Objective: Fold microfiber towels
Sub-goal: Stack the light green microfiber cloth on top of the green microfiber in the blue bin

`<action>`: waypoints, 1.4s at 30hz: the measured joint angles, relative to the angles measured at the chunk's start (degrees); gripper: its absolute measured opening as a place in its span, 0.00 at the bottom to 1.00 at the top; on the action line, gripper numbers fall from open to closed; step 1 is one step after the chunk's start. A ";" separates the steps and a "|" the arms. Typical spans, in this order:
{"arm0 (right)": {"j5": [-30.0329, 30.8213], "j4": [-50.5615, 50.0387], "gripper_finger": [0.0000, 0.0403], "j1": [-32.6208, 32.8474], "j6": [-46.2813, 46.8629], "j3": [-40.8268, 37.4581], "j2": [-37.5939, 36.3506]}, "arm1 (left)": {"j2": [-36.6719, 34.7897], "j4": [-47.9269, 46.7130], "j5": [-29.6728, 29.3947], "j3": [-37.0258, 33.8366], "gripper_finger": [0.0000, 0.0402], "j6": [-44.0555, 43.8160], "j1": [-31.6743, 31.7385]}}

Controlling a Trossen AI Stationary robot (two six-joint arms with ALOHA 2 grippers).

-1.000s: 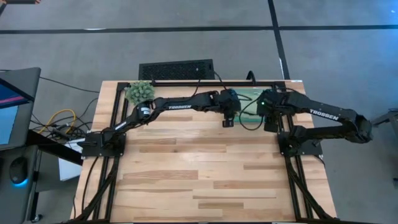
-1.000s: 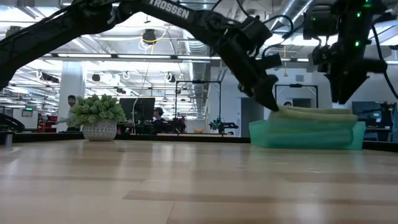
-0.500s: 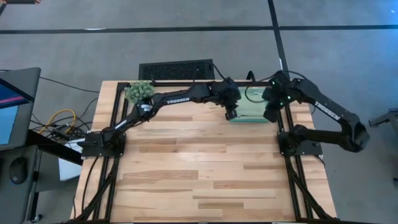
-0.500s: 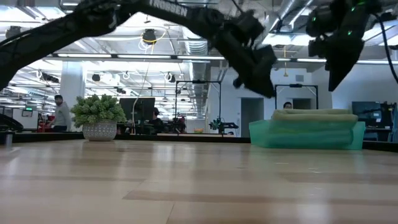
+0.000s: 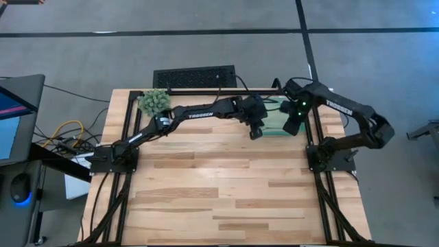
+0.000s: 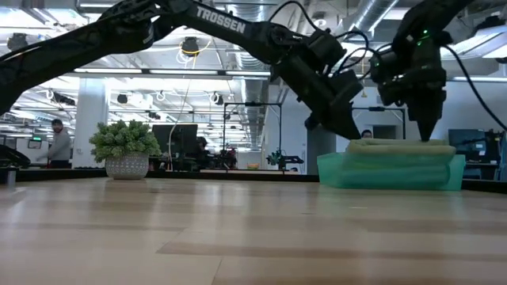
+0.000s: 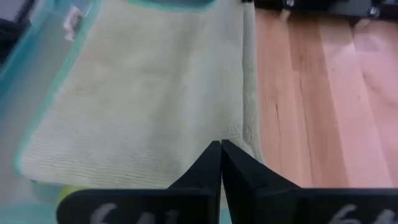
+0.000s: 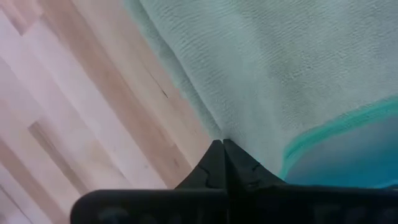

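Lying in the teal tray [image 6: 333, 172] at the bench's [image 5: 206, 185] far right corner, the microfiber towels [image 6: 400, 147] are sitting as a stack, the pale sage one uppermost and rising just above the tray rim. You are looking at a sliver of lime green cloth [image 7: 69, 194] peeking out beneath it in the left wrist view; the other colours are hidden.

Left gripper [image 5: 255, 132] is pressing down at the stack's near left edge, your fingers [image 7: 211, 168] drawn fully together with the pale towel's hem bunching right at the tips. Whether cloth is actually pinched, you cannot tell.

Right gripper [image 5: 291, 126] is coming down on the stack's right side, claw likewise closed tight, its tips [image 8: 219, 163] meeting the towel's border where it overhangs the tray wall beside bare wood. Again, a grip on fabric is not confirmable.

Spiky green plant [image 5: 155, 101] is standing at the far left corner, well apart. A black keyboard-like panel [image 5: 195, 76] is lying beyond the bench's far edge.
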 joint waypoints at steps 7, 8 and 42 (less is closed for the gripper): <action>0.89 0.76 0.01 -0.02 1.68 0.00 5.21 | 1.76 -1.63 -0.57 -0.16 0.00 1.12 -0.75; 1.29 0.81 0.00 -0.04 1.97 0.00 6.13 | 2.19 -1.34 -0.63 -0.09 0.00 1.18 -0.82; 5.66 3.31 0.00 2.10 7.93 -0.76 11.79 | -6.89 -11.66 -6.79 0.87 0.00 5.76 -1.55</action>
